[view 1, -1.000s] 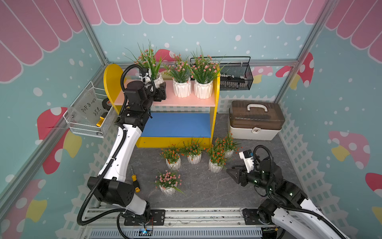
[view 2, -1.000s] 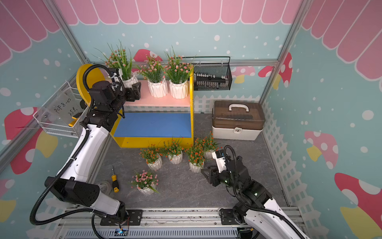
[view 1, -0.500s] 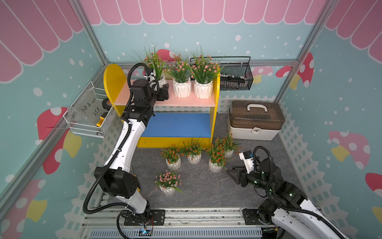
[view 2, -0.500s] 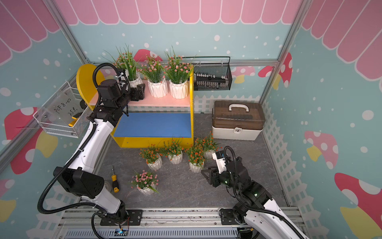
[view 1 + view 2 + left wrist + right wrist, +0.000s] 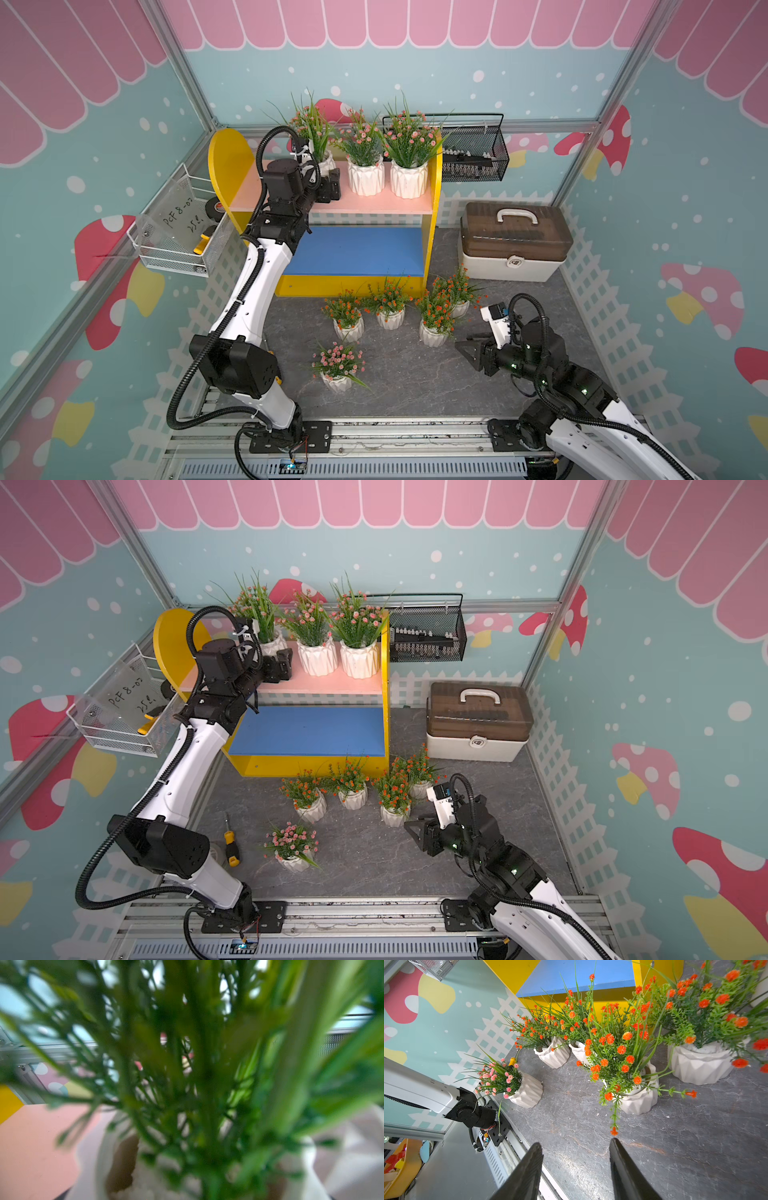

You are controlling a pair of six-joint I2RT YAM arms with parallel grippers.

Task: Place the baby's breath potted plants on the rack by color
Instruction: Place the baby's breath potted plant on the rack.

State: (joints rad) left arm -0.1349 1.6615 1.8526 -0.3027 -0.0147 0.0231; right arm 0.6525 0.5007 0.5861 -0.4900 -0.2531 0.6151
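Note:
The rack (image 5: 374,205) stands at the back with a pink upper board and a blue lower board (image 5: 357,249). Three pink baby's breath potted plants stand on the upper board (image 5: 318,141) (image 5: 365,174) (image 5: 409,178). My left gripper (image 5: 330,185) is at the leftmost one, whose stems and leaves fill the left wrist view; the jaws stand wide on either side of it, open. On the floor are a fourth pink plant (image 5: 338,368) and several orange ones (image 5: 390,307). My right gripper (image 5: 575,1142) hangs open and empty in front of an orange plant (image 5: 633,1088).
A brown-lidded toolbox (image 5: 513,241) sits right of the rack. A black mesh basket (image 5: 473,158) hangs on the back wall and a white wire basket (image 5: 178,237) on the left wall. A yellow-handled screwdriver (image 5: 230,845) lies by the left arm's base.
The left arm has carried the pink plant rightward along the upper board, beside the other two, and its jaws have widened. The right arm has barely moved.

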